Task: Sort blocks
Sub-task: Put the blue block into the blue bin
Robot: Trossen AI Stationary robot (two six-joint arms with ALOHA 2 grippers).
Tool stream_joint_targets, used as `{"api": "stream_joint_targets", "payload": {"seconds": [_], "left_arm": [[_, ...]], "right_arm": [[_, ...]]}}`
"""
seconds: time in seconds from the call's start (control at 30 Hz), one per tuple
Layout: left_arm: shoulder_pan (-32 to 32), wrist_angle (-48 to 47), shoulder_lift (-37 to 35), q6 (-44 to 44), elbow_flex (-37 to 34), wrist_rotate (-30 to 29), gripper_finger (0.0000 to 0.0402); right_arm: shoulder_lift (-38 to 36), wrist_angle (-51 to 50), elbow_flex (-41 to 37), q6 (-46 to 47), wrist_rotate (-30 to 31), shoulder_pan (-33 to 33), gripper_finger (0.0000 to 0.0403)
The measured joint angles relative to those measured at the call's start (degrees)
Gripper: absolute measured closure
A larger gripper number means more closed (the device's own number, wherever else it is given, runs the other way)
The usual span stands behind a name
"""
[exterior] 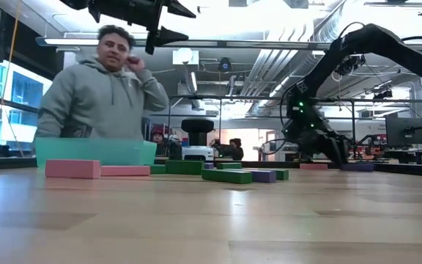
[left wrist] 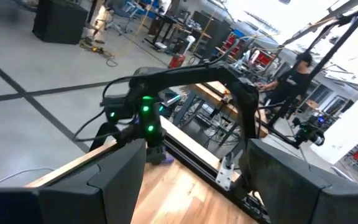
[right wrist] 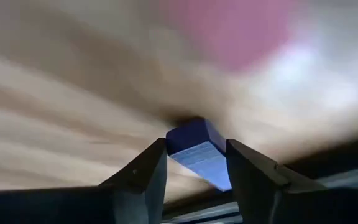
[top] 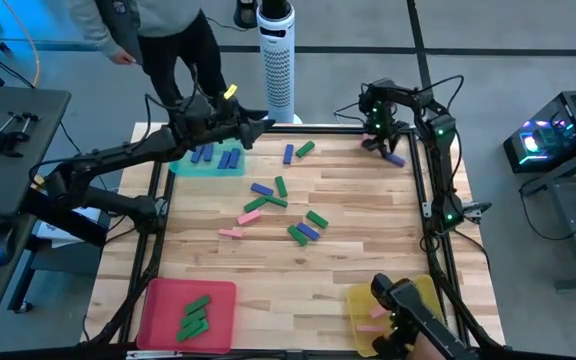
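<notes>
Left to right on the high view. Your left gripper [top: 260,122] hangs over the teal tray [top: 180,166] at the far left corner, fingers spread wide and empty; the left wrist view shows nothing between them, only the other arm across the table. Your left arm reaches in high from the left edge, elbow folded back, wrist pointing toward the table middle. Blue blocks [top: 216,155] already lie in the teal tray, so the pose reads as parked after a drop (my guess).

Near left corner: red tray [top: 158,300] holds the green blocks [top: 194,318]. So the colour scheme looks like blue to teal, green to red, pink to yellow.

Table middle: a loose scatter [top: 278,205] of blue, green and pink blocks still unsorted, some touching or overlapping. Roughly half done, I'd judge.

Far right corner: your right gripper [top: 386,148] is down at the tabletop with its arm arched high over it, wrist pitched steeply down. A blue block [right wrist: 197,150] sits between its fingers in the right wrist view, with both fingers flanking it. They've just clamped it. A blurred pink block [right wrist: 229,31] lies just beyond it.

Near right corner: yellow tray [top: 360,305] with pink blocks [top: 372,320], partly hidden by a hand-held black control arm.

Next the blue one likely goes a short way inward and is let go on the table.
</notes>
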Motion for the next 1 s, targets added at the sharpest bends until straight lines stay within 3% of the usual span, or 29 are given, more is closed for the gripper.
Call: {"api": "stream_joint_targets", "payload": {"seconds": [0.17, 0.23, 0.43, 0.53, 0.77, 1.0], "left_arm": [[0.0, 0.0, -1.4, 1.6, 0.0, 0.3, 0.0133], [0.0, -0.1, -1.8, 1.9, 0.0, 0.3, 0.0133], [0.0, -0.2, -1.9, 2.0, 0.0, 1.4, 0.0133], [0.0, -0.6, -1.9, 3.3, 0.0, 1.9, 0.0133], [0.0, -1.6, -2.2, 3.8, 0.0, 6.4, 0.0133], [0.0, -6.8, -5.9, 7.1, 0.0, 8.2, 0.0133]], "right_arm": [[-1.4, 0.5, 0.3, -1.8, -14.5, 4.0, 0.0265], [-3.6, 0.9, 0.4, -2.6, -16.0, 5.8, 0.0265], [-8.2, 1.6, 0.5, -0.8, -10.2, 10.9, 0.0262], [-8.3, 1.6, 0.4, -1.2, -7.1, 12.8, 0.024], [-8.3, 5.3, -1.6, 9.6, 0.2, 17.7, 0.0165], [-8.3, 10.2, -4.6, 16.9, 2.2, 22.9, 0.0159]]}}
